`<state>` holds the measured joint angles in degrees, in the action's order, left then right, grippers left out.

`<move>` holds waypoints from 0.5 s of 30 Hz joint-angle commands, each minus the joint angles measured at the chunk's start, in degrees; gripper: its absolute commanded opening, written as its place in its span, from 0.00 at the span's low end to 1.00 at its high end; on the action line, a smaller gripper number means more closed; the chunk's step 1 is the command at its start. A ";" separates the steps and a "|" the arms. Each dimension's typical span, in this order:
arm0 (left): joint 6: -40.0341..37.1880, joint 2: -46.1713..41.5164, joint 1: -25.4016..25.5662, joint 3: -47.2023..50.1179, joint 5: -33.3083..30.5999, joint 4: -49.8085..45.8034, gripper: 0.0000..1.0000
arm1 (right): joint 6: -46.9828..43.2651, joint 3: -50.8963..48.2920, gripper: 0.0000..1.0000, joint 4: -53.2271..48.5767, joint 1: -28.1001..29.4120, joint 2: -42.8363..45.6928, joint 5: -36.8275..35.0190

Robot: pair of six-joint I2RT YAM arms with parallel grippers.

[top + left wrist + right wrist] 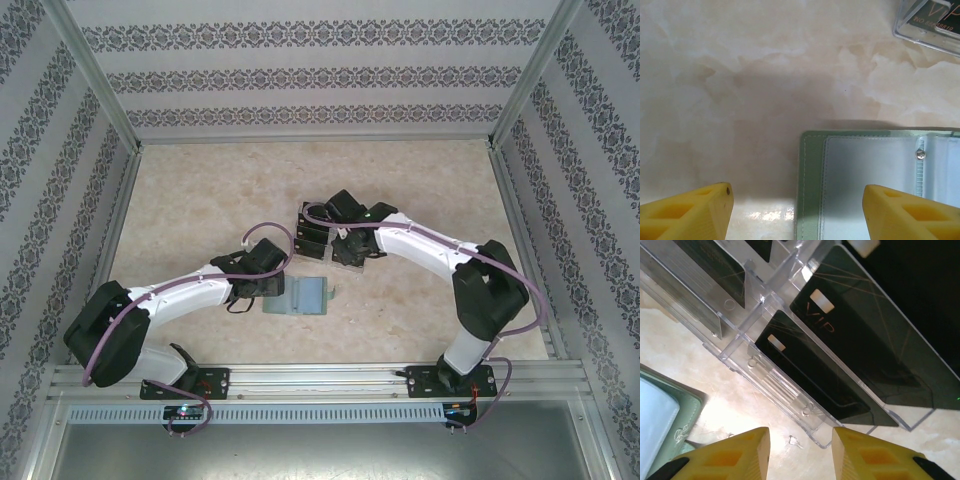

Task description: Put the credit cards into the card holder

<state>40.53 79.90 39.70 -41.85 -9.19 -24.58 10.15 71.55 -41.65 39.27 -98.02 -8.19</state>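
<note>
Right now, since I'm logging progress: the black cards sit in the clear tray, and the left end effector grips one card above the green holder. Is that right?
Not quite. The left end effector grips nothing: the left wrist view shows its yellow fingers apart, empty, above the green holder. The black cards do sit in the clear tray.

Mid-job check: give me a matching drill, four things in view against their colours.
Things:
1 holder
2 cards
3 tray
4 left fingers

Colours:
A yellow
B clear hard plastic
C pale green
D black

Pairs: 1-C, 2-D, 3-B, 4-A
</note>
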 commanded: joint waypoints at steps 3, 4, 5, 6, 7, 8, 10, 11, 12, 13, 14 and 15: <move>0.19 0.40 0.70 0.32 -0.04 0.93 0.70 | -3.57 2.69 0.38 -1.64 1.13 -3.35 -4.05; 0.19 0.35 0.70 0.28 0.04 0.94 0.70 | -3.72 3.00 0.37 -1.73 1.21 -3.85 -4.28; 0.23 0.39 0.68 0.28 0.05 0.92 0.70 | -3.87 3.26 0.37 -1.73 1.30 -4.36 -4.34; 0.24 0.36 0.73 0.40 0.01 0.94 0.70 | -4.07 3.55 0.37 -1.81 1.25 -4.86 -4.36; 0.27 0.35 0.73 0.45 0.03 1.02 0.70 | -4.21 3.67 0.37 -1.78 1.25 -5.19 -4.40; 0.27 0.27 0.73 0.49 0.09 1.07 0.70 | -4.42 3.86 0.36 -1.85 1.25 -5.55 -4.30; 0.34 0.24 0.73 0.60 0.05 1.11 0.70 | -4.74 3.95 0.35 -1.92 1.32 -6.02 -4.00; 0.38 0.17 0.73 0.54 0.02 1.11 0.70 | -4.92 3.95 0.35 -1.94 1.29 -6.21 -3.72; 0.41 0.09 0.73 0.58 -0.04 1.11 0.70 | -5.12 4.03 0.34 -2.10 1.30 -6.46 -3.31; 0.30 0.09 0.68 0.58 -0.06 1.10 0.70 | -5.14 4.04 0.33 -2.15 1.36 -6.55 -3.16; 0.27 0.08 0.72 0.50 -0.12 1.11 0.70 | -5.21 4.04 0.30 -2.21 1.36 -6.72 -2.98; 0.27 0.09 0.73 0.50 -0.13 1.11 0.70 | -5.16 3.97 0.28 -2.30 1.43 -6.77 -2.89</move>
<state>40.53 79.90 39.70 -41.85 -9.19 -24.58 5.85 74.26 -42.09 40.01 -103.68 -11.00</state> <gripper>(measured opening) 0.697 0.301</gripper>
